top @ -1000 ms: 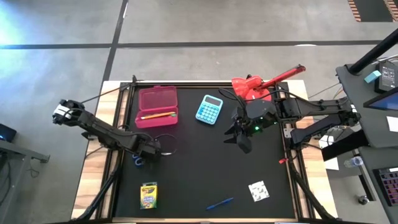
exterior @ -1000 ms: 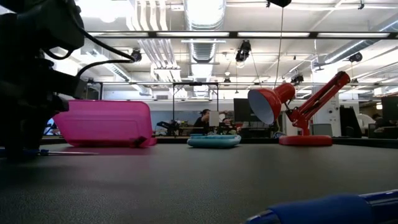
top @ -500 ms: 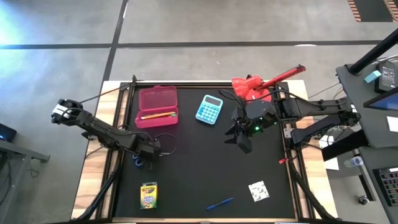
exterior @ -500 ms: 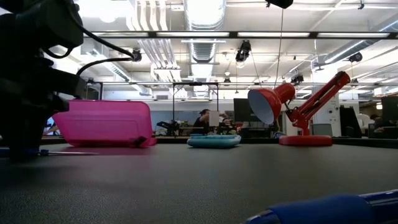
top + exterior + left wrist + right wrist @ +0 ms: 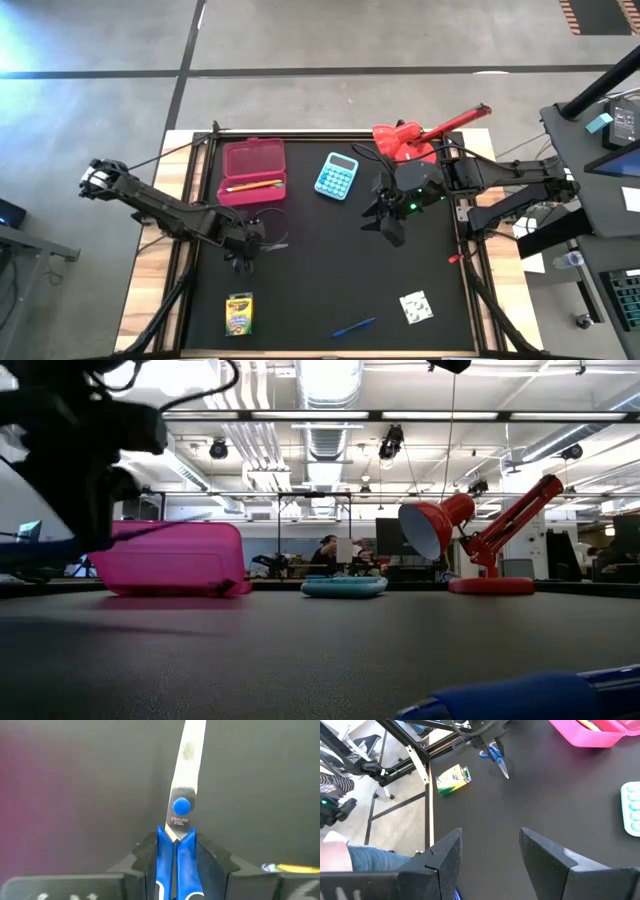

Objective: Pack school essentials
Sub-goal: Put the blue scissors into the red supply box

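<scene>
My left gripper (image 5: 240, 260) is shut on the blue-handled scissors (image 5: 183, 795) above the table's left half, near the open pink pencil case (image 5: 253, 172), which holds an orange pencil. The scissors also show in the right wrist view (image 5: 498, 761). The yellow-green crayon box (image 5: 239, 314), the blue pen (image 5: 353, 327) and the white patterned square (image 5: 416, 307) lie flat near the front edge. My right gripper (image 5: 386, 220) is open and empty right of the middle. My left gripper pinches the scissors' blue handle shanks (image 5: 176, 851), just behind the pivot, between its two fingers. The fingers lie along the scissors, and the closed blades (image 5: 189, 755) point straight ahead of them. The scissors are lifted clear of the table.
A turquoise calculator (image 5: 337, 176) lies at the far middle and a red desk lamp (image 5: 420, 135) stands at the far right. A person in jeans (image 5: 370, 855) is beside the middle of the table's near edge. Bare black mat lies in the middle.
My left gripper has risen from the table with the scissors, which lay on the mat a second ago and now hang clear of it. It has also shifted a little to the right.
</scene>
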